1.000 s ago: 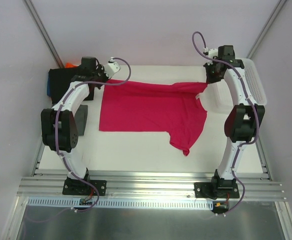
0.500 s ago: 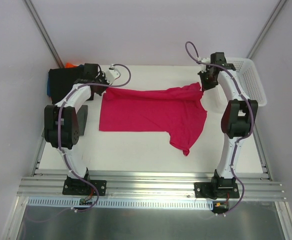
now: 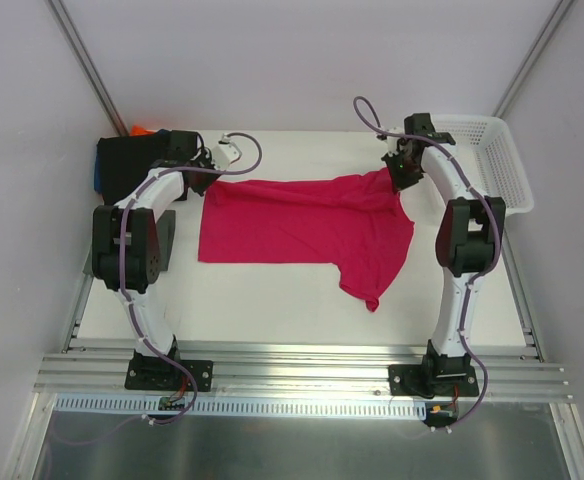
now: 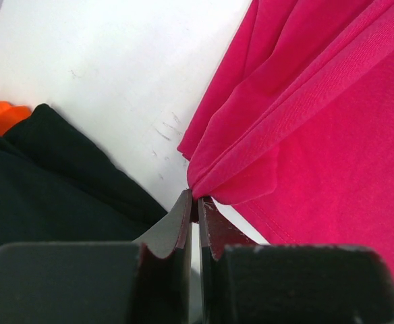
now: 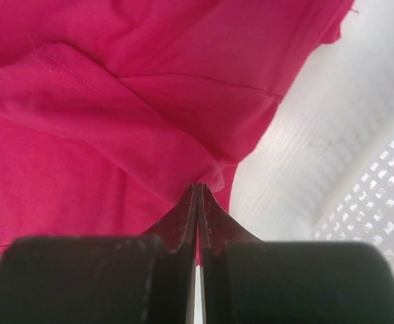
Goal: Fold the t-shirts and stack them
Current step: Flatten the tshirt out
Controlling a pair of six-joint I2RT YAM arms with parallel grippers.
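Observation:
A crimson-pink t-shirt (image 3: 302, 225) lies spread on the white table, its far edge lifted at both corners. My left gripper (image 3: 215, 170) is shut on the shirt's far left corner; in the left wrist view (image 4: 195, 197) the cloth (image 4: 305, 115) bunches at its tips. My right gripper (image 3: 396, 172) is shut on the far right corner, and the right wrist view (image 5: 198, 185) shows pink fabric (image 5: 102, 108) pinched between the jaws. A stack of folded t-shirts (image 3: 122, 160), black on top with blue and orange edges, sits at the far left.
A white mesh basket (image 3: 497, 160) stands at the far right, just beyond the right gripper; its wall (image 5: 379, 189) shows in the right wrist view. A dark grey folded piece (image 3: 164, 235) lies beside the left arm. Walls close in on both sides.
Both grippers have drawn the shirt's far edge toward me. The right gripper moved left, away from the basket. The far edge now folds over and wrinkles.

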